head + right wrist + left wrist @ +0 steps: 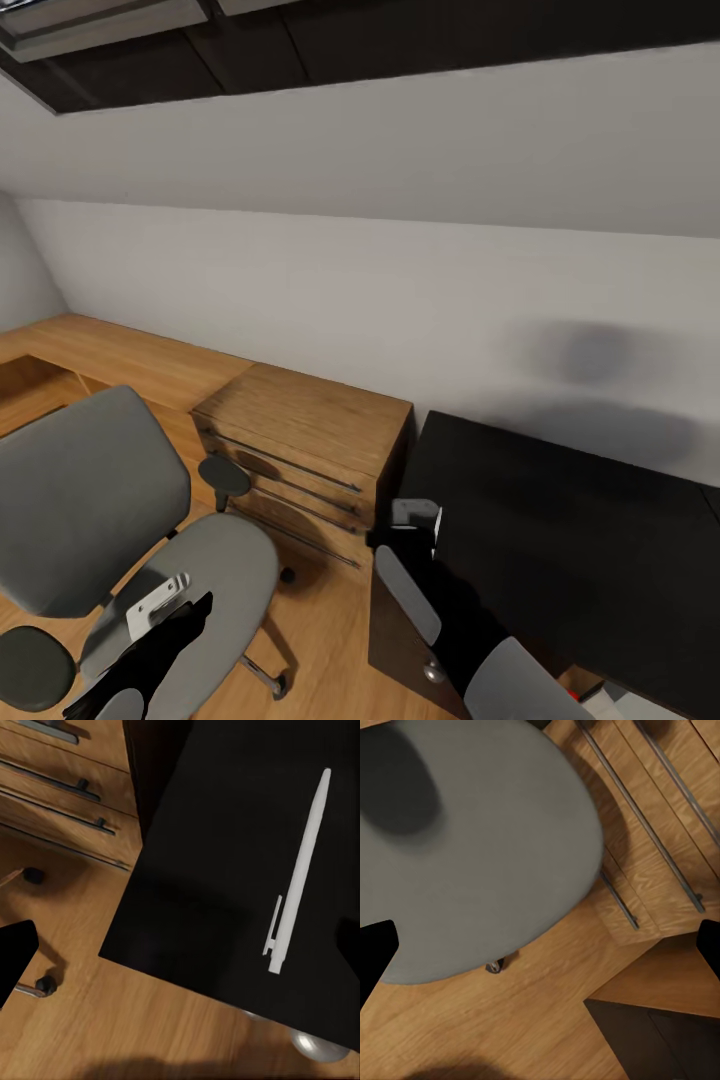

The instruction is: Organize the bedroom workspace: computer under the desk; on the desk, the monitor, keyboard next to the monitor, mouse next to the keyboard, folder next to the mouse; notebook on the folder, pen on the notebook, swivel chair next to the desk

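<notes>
Desk [580, 520], black-topped, lies under the right claw [180, 945]. I take it the arm hangs there because the next pickup is on that top. Its jaws stand apart with nothing between them, their dark tips at the edges of the wrist view.

Swivel chair [110, 520], grey, sits below the left claw [540, 937], whose jaws are also spread and empty over the bare seat [472, 855]. No folder lies on the part of the seat that is visible.

A wooden drawer unit [300, 440] stands between chair and desk.

Smallest, the white pen [300, 870] lies flat on the black top below and ahead of the right claw, untouched and likely its target.
</notes>
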### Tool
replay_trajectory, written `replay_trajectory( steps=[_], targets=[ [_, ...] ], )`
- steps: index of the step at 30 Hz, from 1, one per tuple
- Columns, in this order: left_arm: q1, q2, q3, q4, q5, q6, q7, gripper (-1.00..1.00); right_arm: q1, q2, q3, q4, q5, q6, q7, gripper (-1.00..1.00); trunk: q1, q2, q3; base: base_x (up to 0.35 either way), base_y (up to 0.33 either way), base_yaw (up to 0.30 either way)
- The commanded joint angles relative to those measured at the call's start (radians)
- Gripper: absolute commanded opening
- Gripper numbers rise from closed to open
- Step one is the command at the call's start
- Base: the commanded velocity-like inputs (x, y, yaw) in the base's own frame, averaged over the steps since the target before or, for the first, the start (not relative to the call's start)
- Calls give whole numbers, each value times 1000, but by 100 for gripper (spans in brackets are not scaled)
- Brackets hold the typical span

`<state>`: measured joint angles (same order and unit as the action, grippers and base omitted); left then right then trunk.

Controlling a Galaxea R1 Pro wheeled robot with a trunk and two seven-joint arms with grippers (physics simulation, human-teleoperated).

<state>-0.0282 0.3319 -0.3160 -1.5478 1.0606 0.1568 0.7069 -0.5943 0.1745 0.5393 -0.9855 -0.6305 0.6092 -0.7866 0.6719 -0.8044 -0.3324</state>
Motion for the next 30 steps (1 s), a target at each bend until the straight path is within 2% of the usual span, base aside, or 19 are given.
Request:
replay_trajectory(
  steps=[1,7,13,18,21,30],
  targets=[
    [-1,1,-2,-2,3,3,7,100,-2,0,-4,5,-6,3,-8,100,0,-1,-1,1,0,0],
    [-1,1,-2,-2,3,3,7,100,-10,0,-14,55,-5,-22,-7,100,0,-1,-1,0,0,0],
    [-1,1,-5,-3,1,2,7,100,-53,0,-19,143,-4,-80,-5,100,0,-1,-1,0,0,0],
    [-1,1,-9,-2,1,1,8,100,-67,0,-20,172,-2,-99,2,100,0,-1,-1,0,0,0],
    [-1,1,-19,-2,2,1,8,100,-77,0,-20,191,1,-119,33,100,0,-1,-1,0,0,0],
    [-1,1,-29,-3,1,1,8,100,-107,-3,-21,262,2,-147,68,100,0,-1,-1,0,0,0]
  ],
)
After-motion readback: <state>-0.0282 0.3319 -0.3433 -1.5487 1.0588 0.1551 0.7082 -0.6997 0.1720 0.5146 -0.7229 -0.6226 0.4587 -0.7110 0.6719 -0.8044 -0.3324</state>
